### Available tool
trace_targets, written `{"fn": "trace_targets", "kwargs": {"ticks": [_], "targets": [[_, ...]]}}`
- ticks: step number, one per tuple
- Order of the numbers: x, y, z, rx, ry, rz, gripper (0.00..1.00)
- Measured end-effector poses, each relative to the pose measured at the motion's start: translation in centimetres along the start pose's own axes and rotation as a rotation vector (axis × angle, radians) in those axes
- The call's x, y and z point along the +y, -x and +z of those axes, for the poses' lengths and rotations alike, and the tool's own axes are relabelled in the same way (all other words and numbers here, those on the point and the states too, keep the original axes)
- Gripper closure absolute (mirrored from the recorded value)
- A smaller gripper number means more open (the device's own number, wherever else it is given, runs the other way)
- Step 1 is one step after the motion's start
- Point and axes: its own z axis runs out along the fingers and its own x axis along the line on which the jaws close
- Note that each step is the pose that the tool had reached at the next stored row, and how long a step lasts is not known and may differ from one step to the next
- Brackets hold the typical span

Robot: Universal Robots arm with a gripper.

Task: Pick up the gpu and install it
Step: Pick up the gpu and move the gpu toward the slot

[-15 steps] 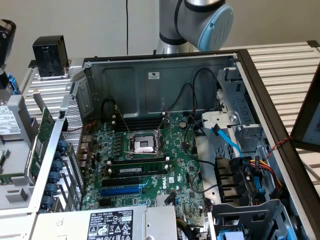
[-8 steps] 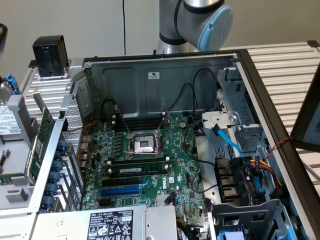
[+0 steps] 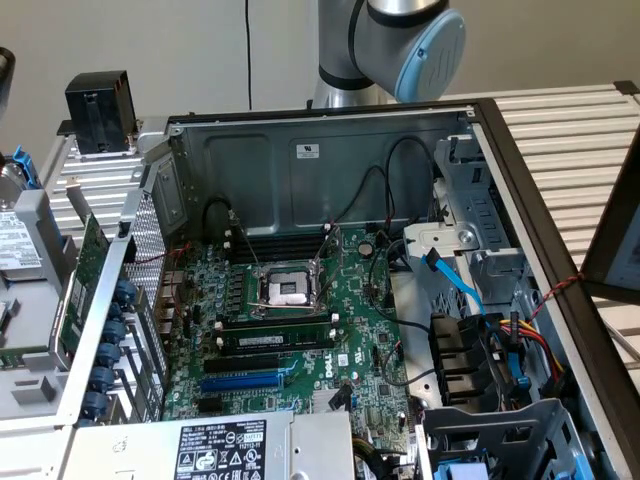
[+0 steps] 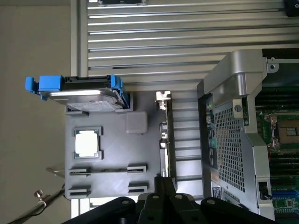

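Claw shut, gpu on edge in the tray

The claw [image 4: 164, 183] has its fingers pressed together, gripping nothing. The gpu [image 4: 164, 135] stands on edge at the side of the grey tray [image 4: 112, 158] on the counter [image 4: 187, 46], just beside the open case [image 4: 233, 140].

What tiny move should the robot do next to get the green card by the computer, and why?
Probably open the gripper first. It looks shut, and the gpu stands on edge in the grey tray, not yet held, so shut fingers couldn't fit around it.
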Motion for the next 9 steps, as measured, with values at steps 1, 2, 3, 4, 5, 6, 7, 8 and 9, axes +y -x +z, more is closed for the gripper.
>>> {"fn": "trace_targets", "kwargs": {"ticks": [1,2,3,4,5,6,7,8,9], "targets": [[0.0,0.0,0.0,0.0,0.0,0.0,0.89],[0.0,0.0,0.0,0.0001,0.0,0.0,0.89],[0.0,0.0,0.0,0.0,-0.0001,0.0,0.89],[0.0,-0.04,0.0,0.0001,-0.0002,0.0,0.89],[-0.01,-0.1,0.02,0.0,-0.0002,0.0,0.89],[-0.01,-0.18,0.04,-0.0001,-0.0002,0.0,0.89],[-0.02,-0.29,0.05,0.0,-0.0005,0.0,0.89],[-0.04,-0.4,0.08,0.0,-0.0007,0.0,0.89],[-0.06,-0.52,0.15,0.0,-0.0011,0.0,0.89]]}}
